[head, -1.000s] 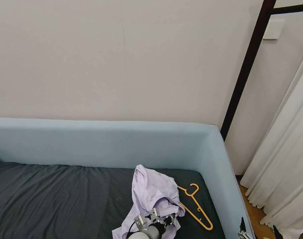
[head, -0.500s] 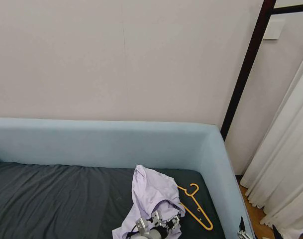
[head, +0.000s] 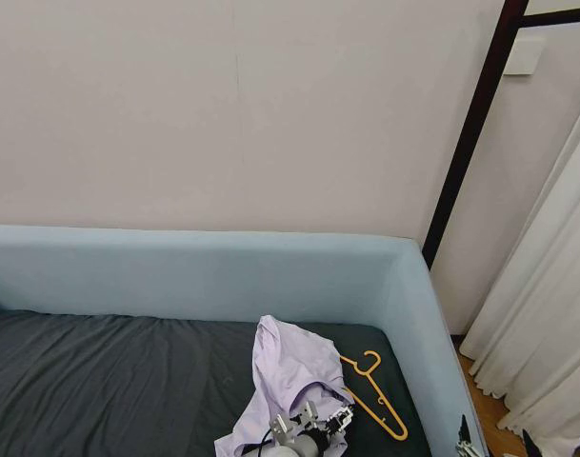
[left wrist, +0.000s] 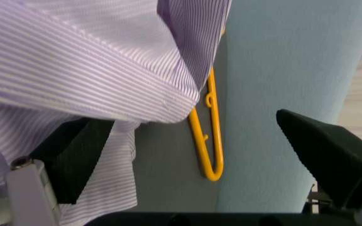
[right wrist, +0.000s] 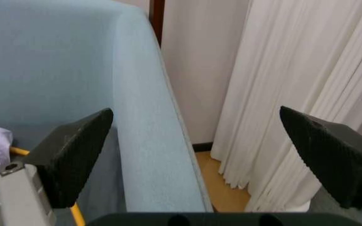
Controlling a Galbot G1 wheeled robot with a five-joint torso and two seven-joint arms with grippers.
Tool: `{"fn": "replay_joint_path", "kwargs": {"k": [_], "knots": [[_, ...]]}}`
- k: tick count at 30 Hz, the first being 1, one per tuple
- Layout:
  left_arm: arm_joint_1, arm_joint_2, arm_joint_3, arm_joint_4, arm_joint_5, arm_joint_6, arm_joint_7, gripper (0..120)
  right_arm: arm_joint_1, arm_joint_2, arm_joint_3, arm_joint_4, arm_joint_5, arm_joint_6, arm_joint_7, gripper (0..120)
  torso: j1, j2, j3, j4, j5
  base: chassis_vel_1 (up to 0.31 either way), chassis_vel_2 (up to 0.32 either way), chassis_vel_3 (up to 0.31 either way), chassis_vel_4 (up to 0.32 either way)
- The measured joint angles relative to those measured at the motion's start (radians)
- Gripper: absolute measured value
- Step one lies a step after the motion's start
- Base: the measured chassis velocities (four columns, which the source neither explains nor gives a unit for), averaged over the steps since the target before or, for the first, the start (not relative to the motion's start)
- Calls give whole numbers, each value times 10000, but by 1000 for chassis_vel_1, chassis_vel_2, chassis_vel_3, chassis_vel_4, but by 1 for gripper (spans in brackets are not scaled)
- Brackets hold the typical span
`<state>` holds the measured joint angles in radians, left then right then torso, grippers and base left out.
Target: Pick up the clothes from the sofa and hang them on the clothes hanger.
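Left gripper (head: 326, 417) is low at the shirt's (head: 290, 367) near edge, jaws wide open, gripping nothing; a shirt fold drapes over one finger. Hanger (left wrist: 212, 178) lies flat, partly under the shirt, by the sofa (head: 223, 276) arm. Right gripper (right wrist: 195, 113) is wide open, empty, above that arm; curtain (right wrist: 294, 94) beyond.
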<state>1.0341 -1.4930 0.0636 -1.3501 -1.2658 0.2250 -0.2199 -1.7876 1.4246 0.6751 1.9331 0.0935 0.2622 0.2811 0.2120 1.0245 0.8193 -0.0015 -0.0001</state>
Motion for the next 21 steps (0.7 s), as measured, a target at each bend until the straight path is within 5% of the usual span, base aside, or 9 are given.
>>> {"fn": "replay_joint_path", "kwargs": {"k": [10, 21], "knots": [[134, 147, -163, -68, -49, -61, 43, 94, 55, 52, -110, -59, -51, 4, -1, 100, 0, 0, 0, 1, 0, 0, 0, 0, 0], [-20, -296, -442, 360, -113, -124, 98, 64, -13, -35, -40, -60, -38, 17, 0, 100, 0, 0, 0, 0, 0, 0, 0, 0, 0]]}}
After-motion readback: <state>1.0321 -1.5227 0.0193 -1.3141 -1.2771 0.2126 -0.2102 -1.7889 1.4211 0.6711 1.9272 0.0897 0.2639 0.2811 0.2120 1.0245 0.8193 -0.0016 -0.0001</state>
